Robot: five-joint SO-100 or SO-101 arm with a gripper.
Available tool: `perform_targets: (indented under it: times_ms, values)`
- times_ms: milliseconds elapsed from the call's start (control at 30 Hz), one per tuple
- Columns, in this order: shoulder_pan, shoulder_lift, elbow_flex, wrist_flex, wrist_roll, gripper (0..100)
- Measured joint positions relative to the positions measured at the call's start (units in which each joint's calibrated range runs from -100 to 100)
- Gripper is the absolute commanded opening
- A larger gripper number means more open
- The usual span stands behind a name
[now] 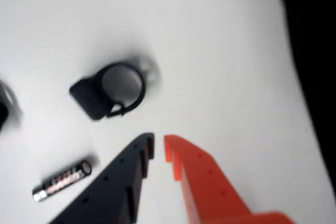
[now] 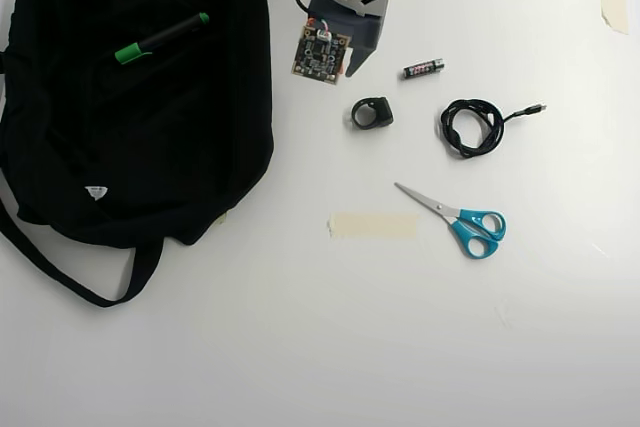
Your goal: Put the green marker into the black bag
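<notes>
1. In the overhead view the marker lies on top of the bag, in the upper left part of the table. Its green cap points to the lower left.
2. The wrist view shows the bag at the right edge, but not the marker.
3. The wrist view shows the fingers, one black and one orange, almost pressed together with only a narrow gap. They hold nothing.
4. In the overhead view the arm is at the top centre, and the black finger's tip shows below it.
5. A small black ring clip lies just beyond the fingertips in the wrist view. A battery lies at the lower left.
6. Only the overhead view shows the whole of the coiled cable and the scissors with blue handles, and a strip of tape.
</notes>
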Motion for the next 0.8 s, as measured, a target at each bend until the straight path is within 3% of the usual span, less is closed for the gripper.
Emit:
perform_targets:
  times_ms: [800]
  values:
    - [-9.18, -35.78, 51.02, -21.21, 0.1, 2]
